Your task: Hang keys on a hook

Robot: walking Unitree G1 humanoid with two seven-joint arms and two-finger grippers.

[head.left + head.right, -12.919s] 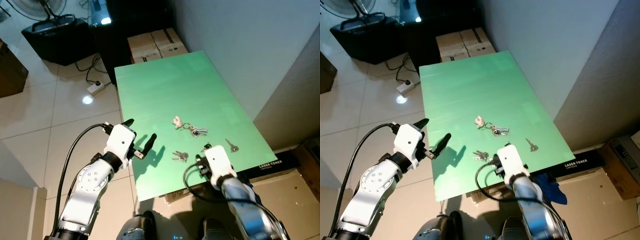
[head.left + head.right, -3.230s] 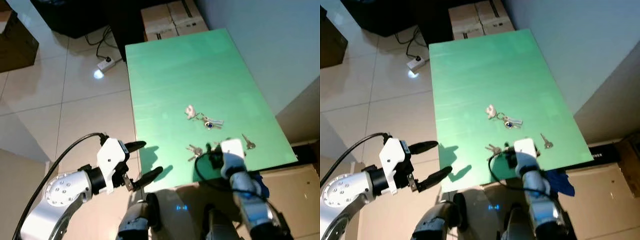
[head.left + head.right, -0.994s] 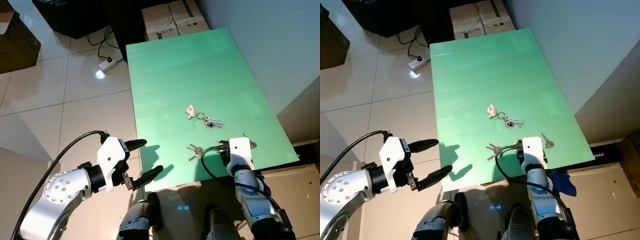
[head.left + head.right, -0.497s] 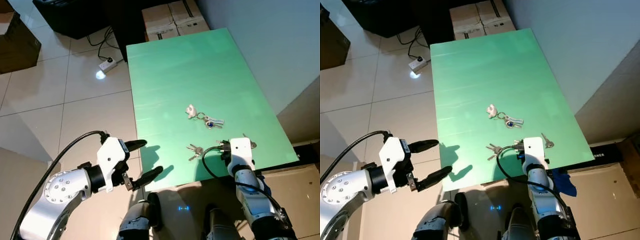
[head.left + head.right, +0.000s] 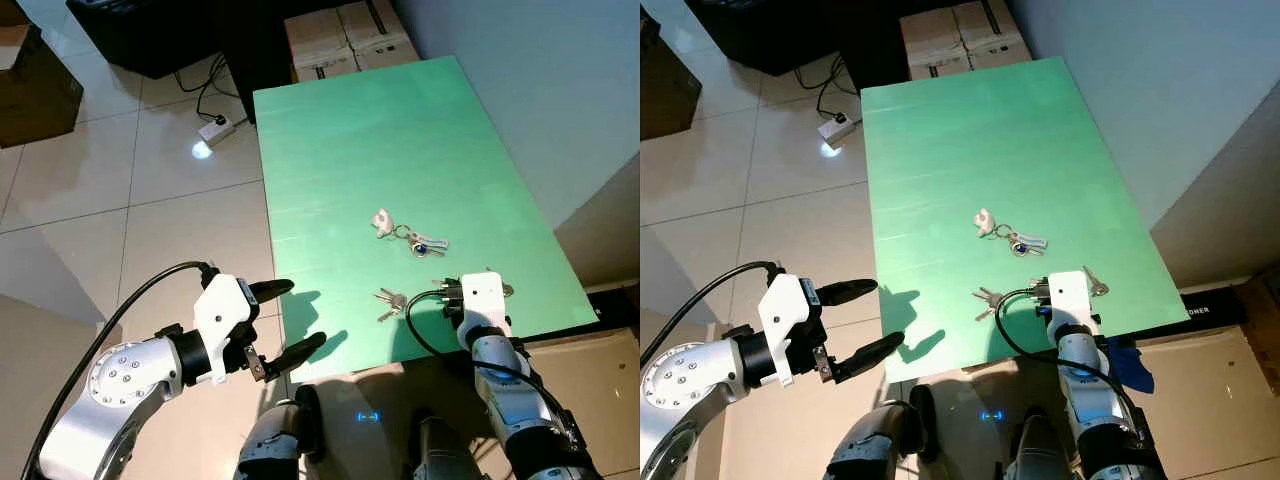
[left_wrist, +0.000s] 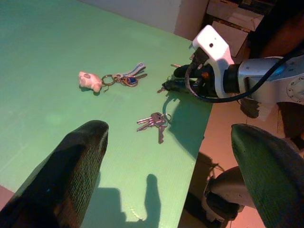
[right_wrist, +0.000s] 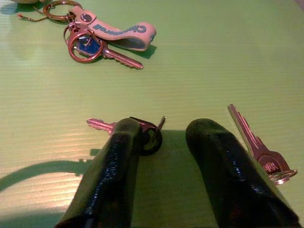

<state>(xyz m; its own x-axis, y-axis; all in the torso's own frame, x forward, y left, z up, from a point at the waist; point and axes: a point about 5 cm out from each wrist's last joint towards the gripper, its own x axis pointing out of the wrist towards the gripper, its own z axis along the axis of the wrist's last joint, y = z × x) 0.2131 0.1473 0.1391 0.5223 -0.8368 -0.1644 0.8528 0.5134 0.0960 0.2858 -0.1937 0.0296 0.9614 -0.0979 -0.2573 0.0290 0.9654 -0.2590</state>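
On the green table (image 5: 350,150) lie a key ring with a white charm and a blue tag (image 5: 408,234), a small bunch of keys (image 5: 388,300) and a single key (image 7: 256,147). My right gripper (image 7: 166,126) hovers low over the table's near right corner, fingers open. A small key on a black ring (image 7: 151,135) lies between its fingertips, touching one of them. The strap key ring (image 7: 114,31) lies beyond it. My left gripper (image 5: 298,316) is open and holds nothing, off the table's near left edge above the floor.
Cardboard boxes (image 5: 345,30) stand past the table's far end. A power strip (image 5: 215,130) with a cable lies on the tiled floor to the left. A pale wall (image 5: 560,90) runs along the table's right side. A brown box (image 5: 30,80) sits far left.
Over the last few seconds my right gripper has shifted a little to the right along the table's near edge. The left arm has shifted a little too; the keys have stayed put.
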